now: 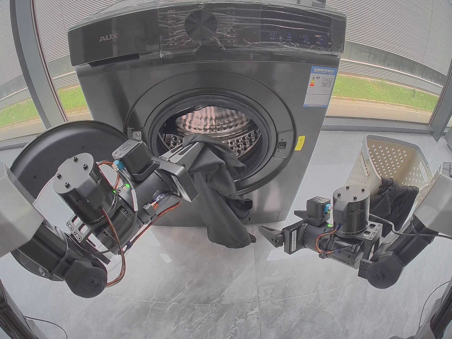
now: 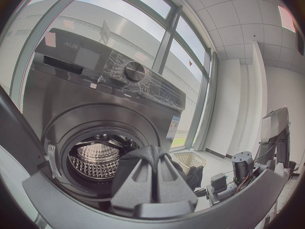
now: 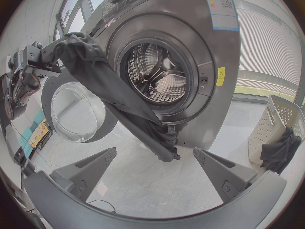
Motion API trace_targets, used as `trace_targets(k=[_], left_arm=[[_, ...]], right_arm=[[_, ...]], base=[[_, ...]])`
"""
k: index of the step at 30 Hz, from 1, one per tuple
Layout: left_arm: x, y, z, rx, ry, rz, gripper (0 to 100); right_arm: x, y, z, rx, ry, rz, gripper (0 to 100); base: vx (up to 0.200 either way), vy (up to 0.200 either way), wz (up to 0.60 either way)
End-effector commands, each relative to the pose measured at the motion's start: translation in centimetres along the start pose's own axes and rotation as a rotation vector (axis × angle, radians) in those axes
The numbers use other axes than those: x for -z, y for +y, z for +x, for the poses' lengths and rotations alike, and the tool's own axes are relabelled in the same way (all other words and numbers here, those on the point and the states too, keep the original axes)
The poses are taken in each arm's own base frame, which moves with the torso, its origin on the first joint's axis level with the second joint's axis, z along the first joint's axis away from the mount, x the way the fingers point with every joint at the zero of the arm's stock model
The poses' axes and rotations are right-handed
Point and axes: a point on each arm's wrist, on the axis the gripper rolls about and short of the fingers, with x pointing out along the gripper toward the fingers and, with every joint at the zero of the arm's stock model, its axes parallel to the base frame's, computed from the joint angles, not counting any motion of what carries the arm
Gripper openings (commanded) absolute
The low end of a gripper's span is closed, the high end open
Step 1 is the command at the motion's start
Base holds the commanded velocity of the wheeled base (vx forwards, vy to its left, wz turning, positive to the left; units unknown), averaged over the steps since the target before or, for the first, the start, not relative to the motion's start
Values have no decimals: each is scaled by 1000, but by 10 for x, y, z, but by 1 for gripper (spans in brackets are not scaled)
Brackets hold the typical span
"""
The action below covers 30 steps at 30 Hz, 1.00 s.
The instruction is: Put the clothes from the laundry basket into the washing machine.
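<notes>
Right gripper point(image 3: 153, 151) spread wide, holding nothing, low over the floor. Left gripper point(image 1: 188, 149) clamped on dark garment point(image 1: 221, 198), held at washer point(image 1: 292, 104) mouth, the rest hanging down its front. Second garment point(image 1: 395, 198) draped over basket point(image 1: 395, 161) rim, right of washer.

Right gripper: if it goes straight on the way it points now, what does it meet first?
The right gripper would likely meet the lower end of the garment hanging from the left gripper; the washer stands behind. Depth is unclear.
</notes>
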Motion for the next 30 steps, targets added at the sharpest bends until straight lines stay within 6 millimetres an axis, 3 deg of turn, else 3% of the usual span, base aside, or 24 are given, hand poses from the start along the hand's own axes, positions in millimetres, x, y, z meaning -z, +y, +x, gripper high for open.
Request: trace_targets(k=[1, 15, 30], left_arm=[[-12, -3, 2, 9, -44, 0, 0], [-11, -3, 8, 10, -53, 0, 0], [-15, -4, 7, 11, -63, 0, 0]], right_arm=[[17, -16, 15, 34, 18, 5, 100], [63, -35, 35, 32, 162, -59, 100], [89, -36, 64, -17, 154, -67, 100]], base=[[0, 0, 0], [0, 0, 0], [0, 0, 0]])
